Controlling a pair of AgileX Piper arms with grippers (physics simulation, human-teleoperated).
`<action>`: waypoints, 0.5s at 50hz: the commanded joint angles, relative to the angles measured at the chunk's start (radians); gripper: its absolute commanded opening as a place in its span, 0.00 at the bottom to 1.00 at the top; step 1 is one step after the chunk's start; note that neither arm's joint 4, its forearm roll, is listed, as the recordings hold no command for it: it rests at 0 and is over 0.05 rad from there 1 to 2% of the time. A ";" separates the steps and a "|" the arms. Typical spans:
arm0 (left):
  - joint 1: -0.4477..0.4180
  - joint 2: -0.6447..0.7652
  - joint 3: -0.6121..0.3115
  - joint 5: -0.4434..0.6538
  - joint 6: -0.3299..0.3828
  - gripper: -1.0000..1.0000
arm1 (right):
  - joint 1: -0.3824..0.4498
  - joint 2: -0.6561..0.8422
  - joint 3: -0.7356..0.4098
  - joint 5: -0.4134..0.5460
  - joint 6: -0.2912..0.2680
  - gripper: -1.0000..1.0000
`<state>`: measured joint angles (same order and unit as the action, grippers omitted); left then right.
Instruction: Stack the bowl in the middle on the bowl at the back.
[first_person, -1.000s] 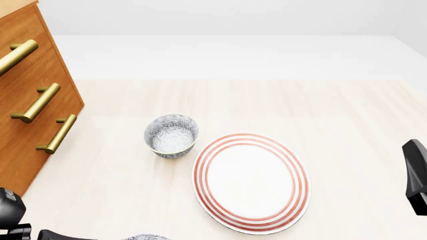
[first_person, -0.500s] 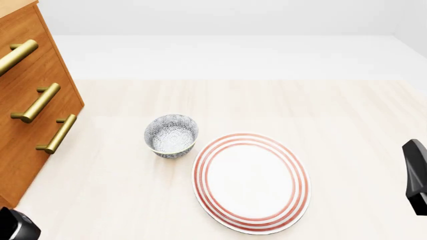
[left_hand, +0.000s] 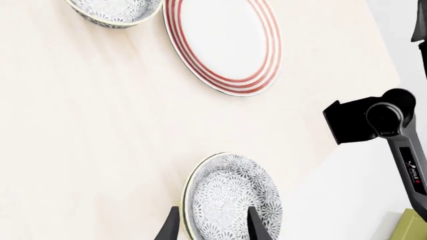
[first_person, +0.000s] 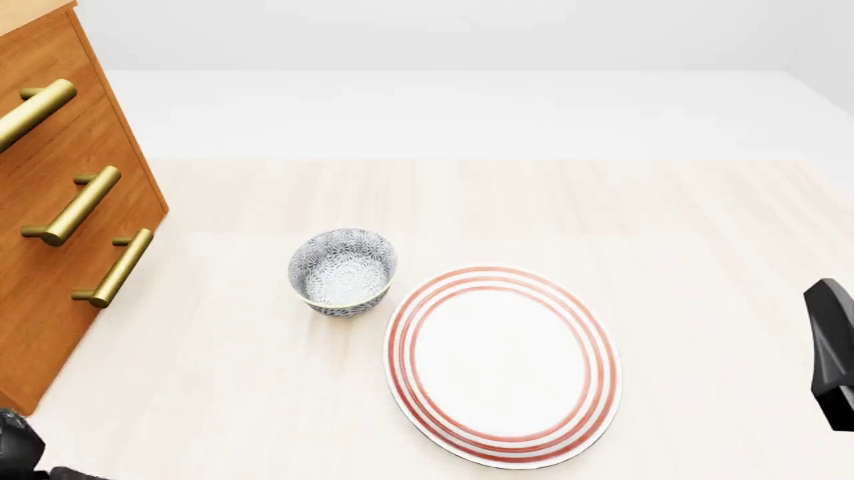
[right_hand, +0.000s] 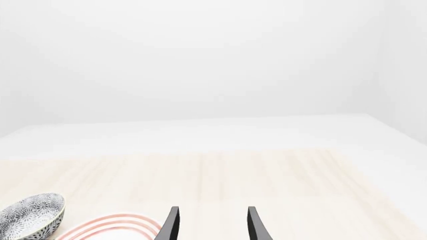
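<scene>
The bowl at the back (first_person: 343, 270) stands upright on the table, left of the plate; it also shows as the patterned bowl (left_hand: 117, 10) in the left wrist view and the bowl (right_hand: 30, 215) in the right wrist view. The bowl in the middle (left_hand: 230, 197), grey-and-white patterned with a cream rim, sits near the table's near edge, out of the front view. My left gripper (left_hand: 212, 227) is open over it, one finger outside the rim, the other over the inside. My right gripper (right_hand: 212, 227) is open with nothing between its fingers, right of the plate.
A large white plate with red rings (first_person: 503, 365) lies right of the back bowl. A wooden drawer cabinet with brass handles (first_person: 67, 210) stands at the left. The right arm (first_person: 834, 355) sits at the right edge, and part of the left arm (first_person: 16, 450) at the bottom left corner.
The left arm has drawn back toward the bottom left corner of the front view. The bowl rim that showed at that view's bottom edge a second ago is out of it now.
</scene>
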<state>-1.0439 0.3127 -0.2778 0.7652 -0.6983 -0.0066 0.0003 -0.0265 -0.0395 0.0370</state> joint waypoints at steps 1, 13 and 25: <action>0.057 -0.019 -0.186 0.136 0.064 1.00 | 0.002 0.000 -0.001 0.001 -0.003 1.00; 0.126 -0.044 -0.358 0.256 0.117 1.00 | 0.004 0.000 -0.001 0.003 -0.005 1.00; 0.257 -0.151 -0.529 0.406 0.136 1.00 | 0.003 0.000 -0.002 0.004 -0.005 1.00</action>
<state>-0.8806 0.2287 -0.6602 1.0578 -0.5842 -0.0038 0.0003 -0.0274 -0.0364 0.0328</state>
